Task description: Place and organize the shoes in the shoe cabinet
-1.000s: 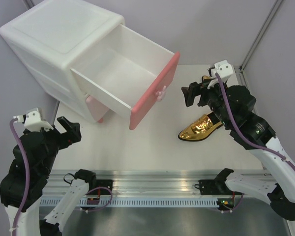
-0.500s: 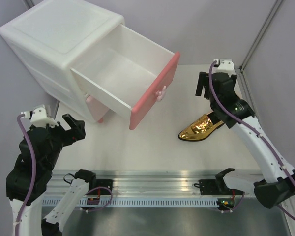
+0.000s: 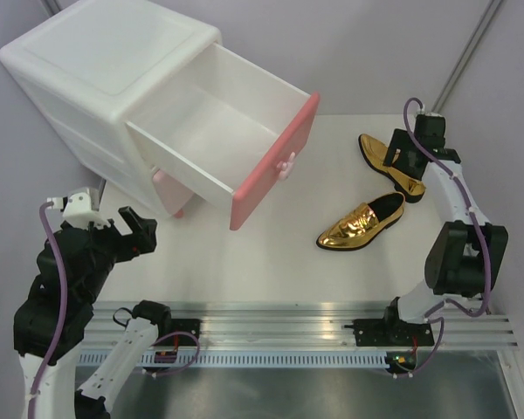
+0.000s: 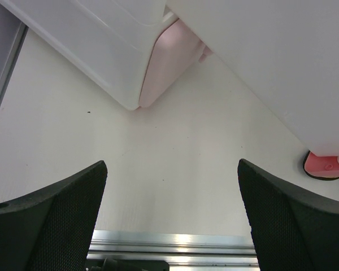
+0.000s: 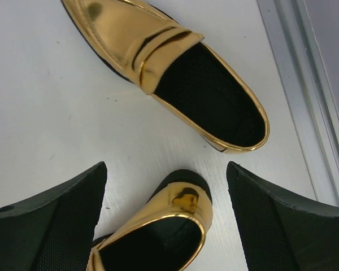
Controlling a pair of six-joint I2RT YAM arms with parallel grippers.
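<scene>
**Top view.** The shoe cabinet (image 3: 113, 78) stands far left with its upper drawer (image 3: 211, 131) pulled out and empty. Two gold loafers lie on the worktop (image 3: 244, 262) at right, the near gold loafer (image 3: 360, 225) just beside the far gold loafer (image 3: 386, 161). No green shoes show.

**Left wrist view.** The left fingers (image 4: 51, 220) are spread wide and hold nothing. They hang near the pale pink lower drawer front (image 4: 166, 68).

**Right wrist view.** The right fingers (image 5: 51, 220) are spread wide and hold nothing. The near loafer's heel lies between them. Expect a glossy heel to slip if you close there. A lift may nudge the far loafer. The carry may strike the drawer's pink front (image 3: 275, 161).
</scene>
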